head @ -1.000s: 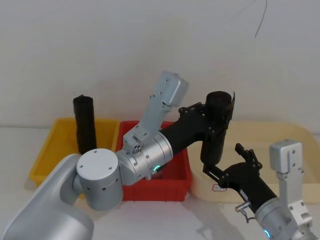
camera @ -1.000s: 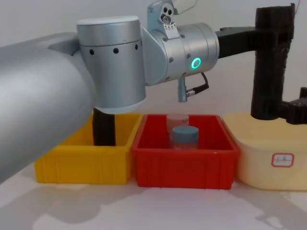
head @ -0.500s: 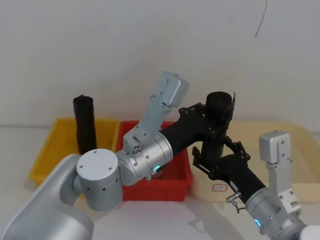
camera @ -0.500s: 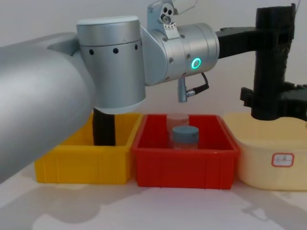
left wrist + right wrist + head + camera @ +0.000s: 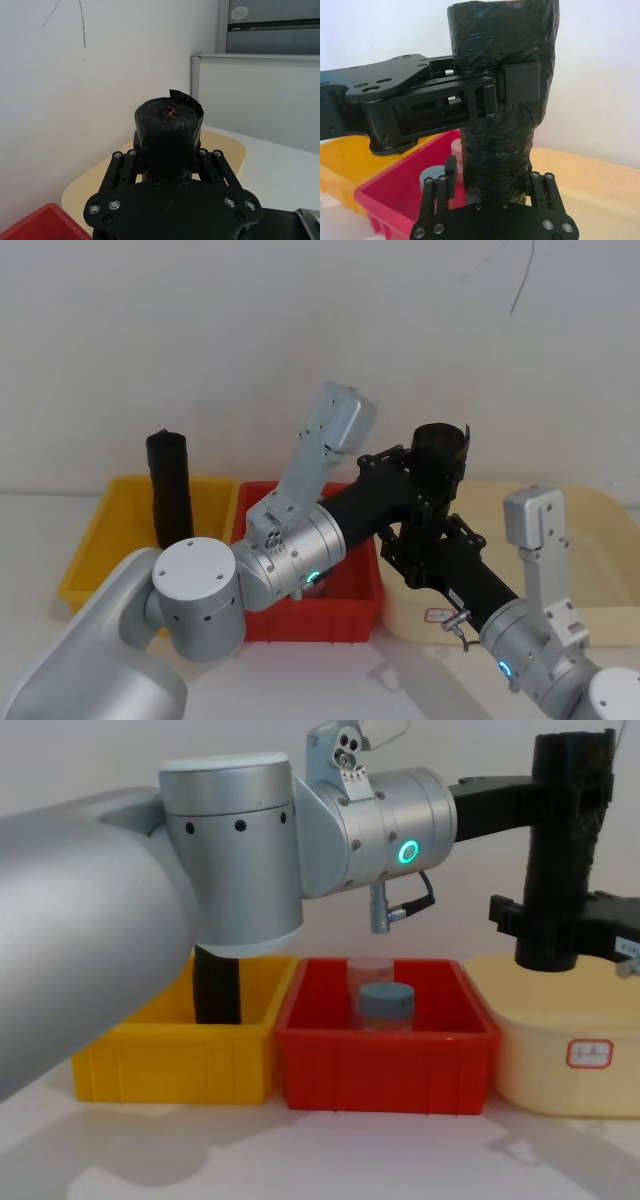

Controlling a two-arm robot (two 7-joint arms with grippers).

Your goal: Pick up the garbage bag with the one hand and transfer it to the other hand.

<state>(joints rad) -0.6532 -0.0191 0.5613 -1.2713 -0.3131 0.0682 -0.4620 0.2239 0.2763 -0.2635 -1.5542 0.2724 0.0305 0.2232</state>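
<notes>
between the jaws of the left gripper (image 5: 566,795), which are clamped tight on its upper part, the garbage bag (image 5: 556,870) hangs upright in the air, the pads pressing into the wrinkled black film just under its top. lower on the same roll, the right gripper (image 5: 492,192) has its jaws spread, one finger on each side of the bag's lower end, close to the film but not seen pressing it. so the pick-up looks done and the transfer stands at its midpoint: what is left, by this judgement, is for the right jaws to close and the left ones to let go. below both pairs of jaws sit a red bin (image 5: 385,1050) with two jars (image 5: 385,1005) and a cream tub (image 5: 535,1065); farther off, past the left wrist, a yellow bin (image 5: 170,1070) holds a slimmer black roll (image 5: 215,988). the only writing is on a small red-bordered label (image 5: 590,1053) on the tub's front, too small to read; no brand shows.
</notes>
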